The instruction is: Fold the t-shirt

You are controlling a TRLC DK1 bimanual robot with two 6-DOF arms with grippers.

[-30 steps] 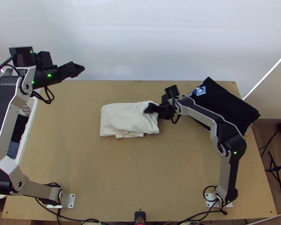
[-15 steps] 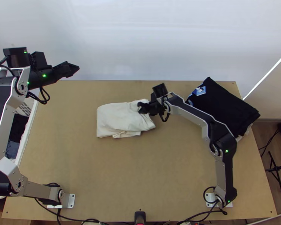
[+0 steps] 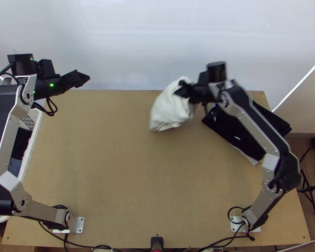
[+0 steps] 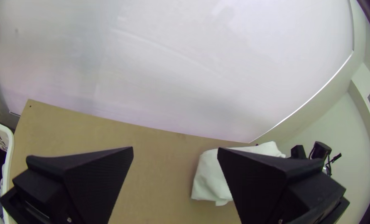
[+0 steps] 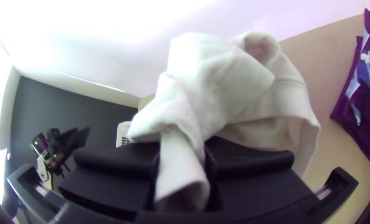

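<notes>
The right gripper [image 3: 180,90] has its jaws closed on a bunched pinch of the white t-shirt [image 3: 171,110], near the far edge of the surface [image 3: 115,180]. The cloth hangs from them towards seven o'clock in the top view, layered and compact but loose; I can't tell whether its lower edge touches down. The folding looks largely done, though how neatly the layers hold together is unclear. Left to do, I judge: set the bundle down, square it and let go, perhaps on the dark folded clothes [image 3: 228,128] at four o'clock from the jaws. Out at nine o'clock, the left gripper [image 4: 175,148] has its jaws wide apart and nothing between them; the white basket [image 3: 31,143] lies at eight.
</notes>
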